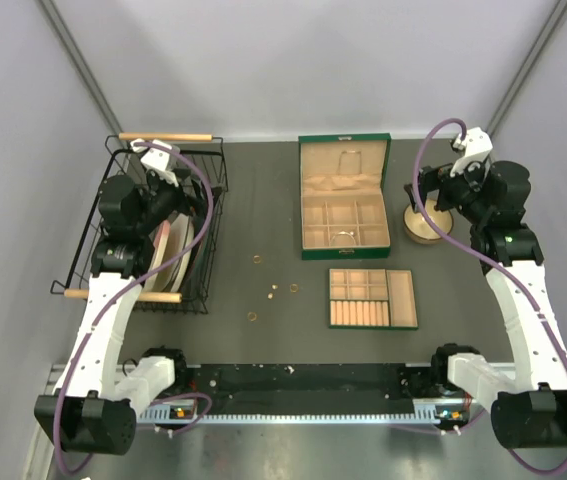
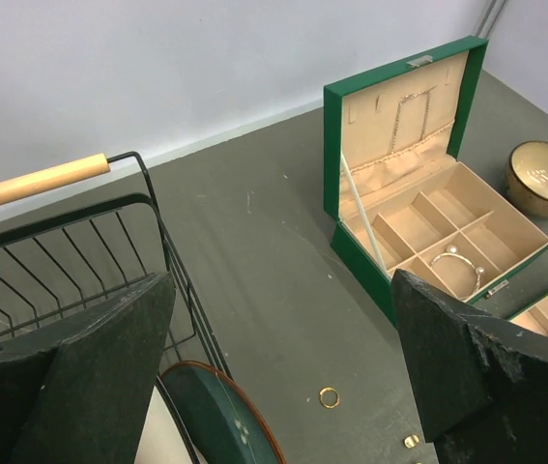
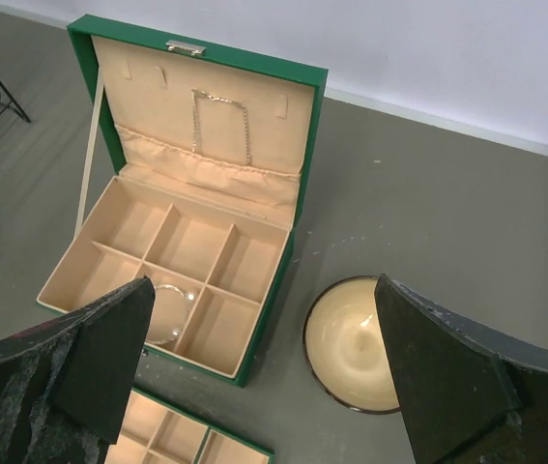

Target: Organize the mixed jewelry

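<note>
- Dark grey surface (image 1: 263,190), pale walls (image 1: 293,60).
- Gold rings (image 1: 257,259) scattered left of green box (image 1: 343,165).
- Fingers spread apart, nothing held: left end effector (image 2: 281,290), right end effector (image 3: 264,290).

Bare table (image 1: 263,200) lane between wire rack (image 1: 211,225) and green box (image 1: 344,165); tray (image 1: 401,298) bounds near right.

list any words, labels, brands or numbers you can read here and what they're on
None readable in any view.
Green jewelry box: plain; its metal clasp shows no legible marking.
Tan compartment tray: no label.
Rail at the arm bases: coloured specks, too small to read.
</note>
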